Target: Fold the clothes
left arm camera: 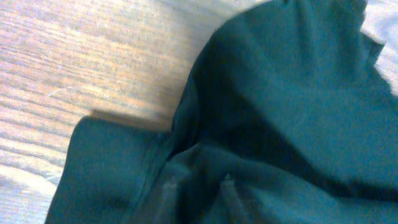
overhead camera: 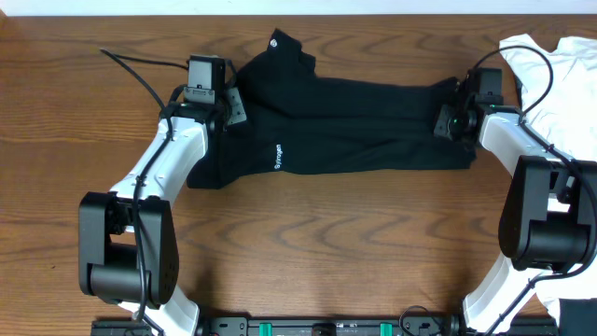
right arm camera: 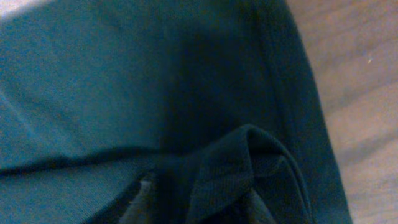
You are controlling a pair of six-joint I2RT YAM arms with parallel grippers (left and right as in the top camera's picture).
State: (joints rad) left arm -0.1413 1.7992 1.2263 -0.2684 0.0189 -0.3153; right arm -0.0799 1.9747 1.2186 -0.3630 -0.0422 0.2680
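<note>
Wooden table [overhead camera: 308,233] bearing the black shirt [overhead camera: 354,121], laid as a long band across its far middle, apparently already folded lengthwise. Left gripper [overhead camera: 229,103] and right gripper [overhead camera: 448,119] sit at opposite ends, presumably to keep it taut. Both grippers are partly open; the right is not pinching, but whether the left is pinching cannot be told.

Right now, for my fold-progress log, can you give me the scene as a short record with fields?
garment: black short-sleeved collared shirt, folded into a long band across the wooden table
left gripper: at the band's left end, over fabric; jaws partly open
right gripper: at the band's right end, over fabric; jaws partly open
aside: crumpled white shirt at the far right corner
</note>
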